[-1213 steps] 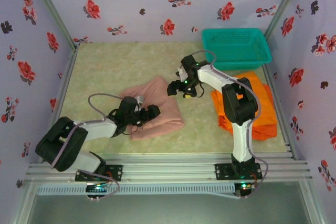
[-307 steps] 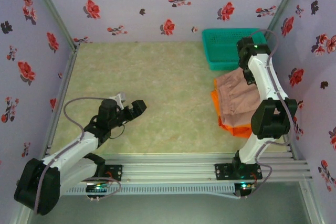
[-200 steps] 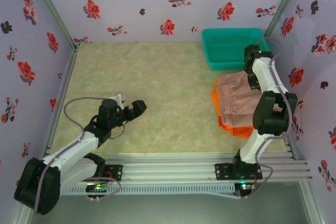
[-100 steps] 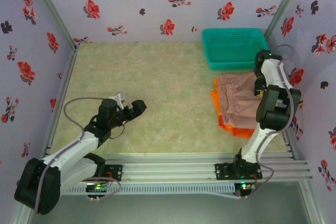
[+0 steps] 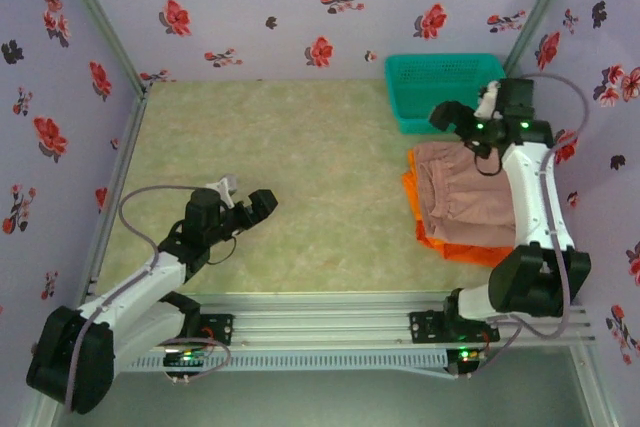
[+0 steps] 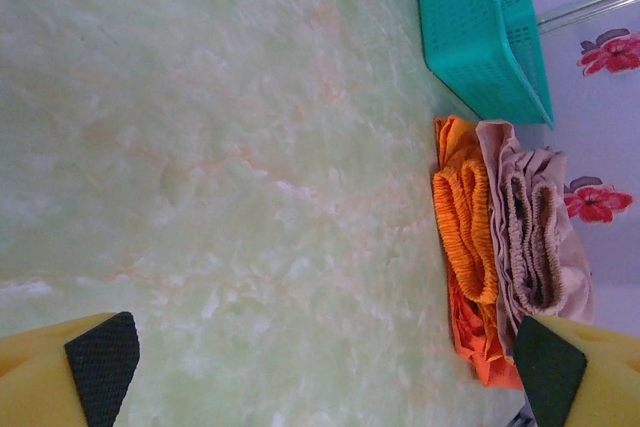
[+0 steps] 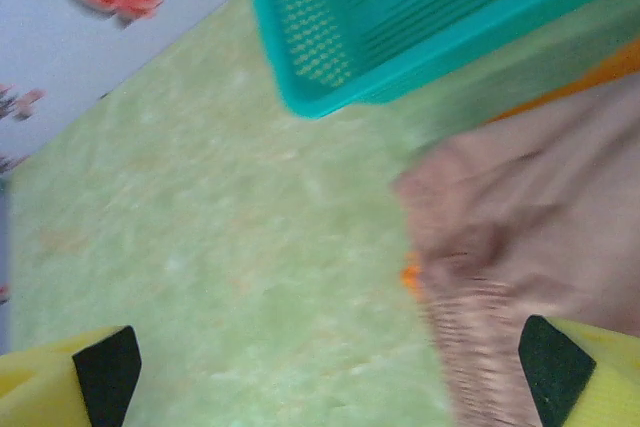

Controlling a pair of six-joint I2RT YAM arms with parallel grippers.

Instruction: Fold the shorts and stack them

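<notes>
The shorts lie in one stack at the right side of the table. The folded dusty pink-brown shorts (image 5: 462, 193) rest on top of the bright orange shorts (image 5: 427, 229). My right gripper (image 5: 455, 121) hovers over the stack's far edge, near the basket, open and empty. In the right wrist view that gripper (image 7: 330, 372) shows bare table between its pads, with the pink-brown shorts (image 7: 545, 237) to the right. My left gripper (image 5: 256, 204) is open and empty over the table's left half. In the left wrist view, past that gripper (image 6: 325, 377), the orange shorts (image 6: 465, 222) and pink-brown shorts (image 6: 535, 242) show their gathered waistbands.
A teal mesh basket (image 5: 450, 90) stands at the back right corner, just behind the stack; it also appears as the basket (image 6: 480, 27) and the basket (image 7: 400, 17) in the wrist views. Flowered walls close in the table on three sides. Metal rails run along the near edge.
My right gripper has opened, let go of the pink-brown shorts on the orange stack, and swung up and left toward the basket. The left arm has risen a little.
</notes>
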